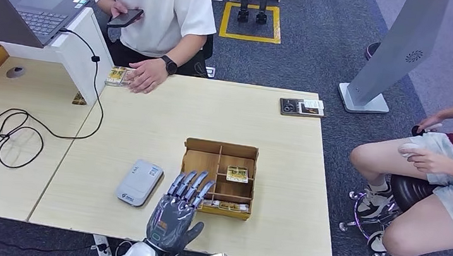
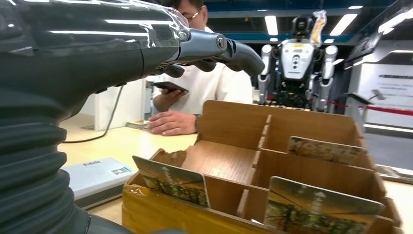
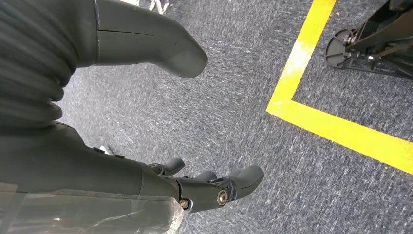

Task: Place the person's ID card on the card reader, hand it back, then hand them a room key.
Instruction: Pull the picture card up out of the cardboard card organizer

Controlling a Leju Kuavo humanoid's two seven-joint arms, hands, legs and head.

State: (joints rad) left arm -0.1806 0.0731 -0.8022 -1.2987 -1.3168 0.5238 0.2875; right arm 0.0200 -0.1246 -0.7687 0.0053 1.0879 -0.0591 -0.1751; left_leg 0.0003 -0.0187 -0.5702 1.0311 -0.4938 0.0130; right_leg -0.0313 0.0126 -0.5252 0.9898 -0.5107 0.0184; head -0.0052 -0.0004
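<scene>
The left hand [image 1: 178,212] hovers with fingers [image 1: 189,186] spread wide and holding nothing, their tips just short of the wooden box [image 1: 220,149] of cards [image 1: 237,174], the card reader [image 1: 139,182] beside them.

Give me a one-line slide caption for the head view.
Left hand hovers open between the card reader and the wooden key-card box; person's hand rests across the table.

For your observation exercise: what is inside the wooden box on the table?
The wooden box has dividers forming compartments, with cards standing in the middle and near ones. The left hand covers part of its near-left corner.
</scene>
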